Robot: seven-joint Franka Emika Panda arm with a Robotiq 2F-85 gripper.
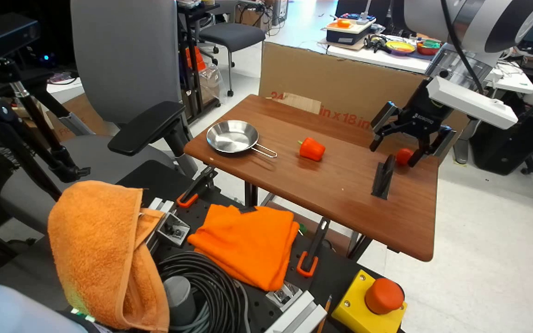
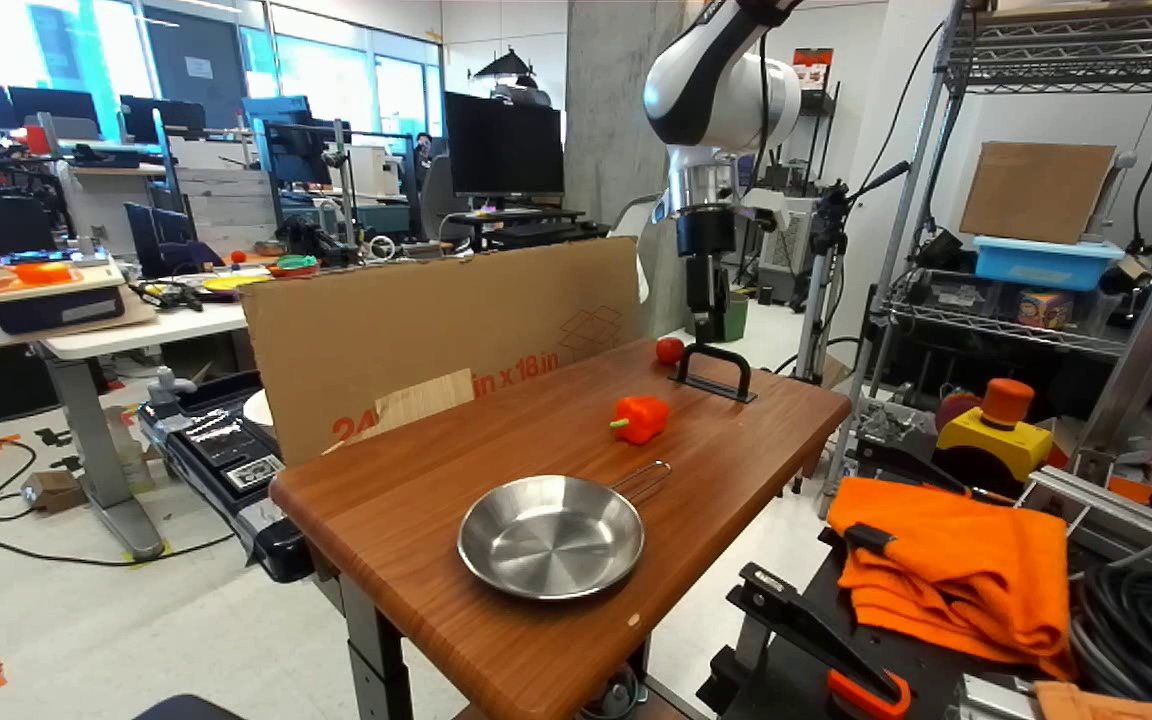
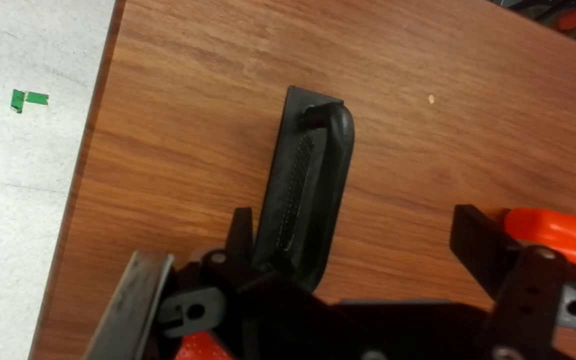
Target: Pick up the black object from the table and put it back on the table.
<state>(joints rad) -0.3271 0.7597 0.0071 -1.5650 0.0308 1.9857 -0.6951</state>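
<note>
The black object (image 1: 383,178) is a flat base with a raised, arched handle, standing on the brown wood-grain table (image 1: 340,185). It also shows in an exterior view (image 2: 716,350) and in the wrist view (image 3: 313,190), where its lower end is partly hidden by the gripper. My gripper (image 1: 393,154) is open and empty, above the table near the object's far end. In the wrist view, the gripper (image 3: 355,215) has its left finger beside the object's base and its right finger well to the right. The gripper (image 2: 706,325) looks just above the handle.
A red ball-like tomato (image 1: 404,156) sits close to the object, under the gripper. An orange-red pepper (image 1: 312,149) and a steel pan (image 1: 232,136) are farther along the table. A cardboard panel (image 2: 436,330) stands along the table's edge.
</note>
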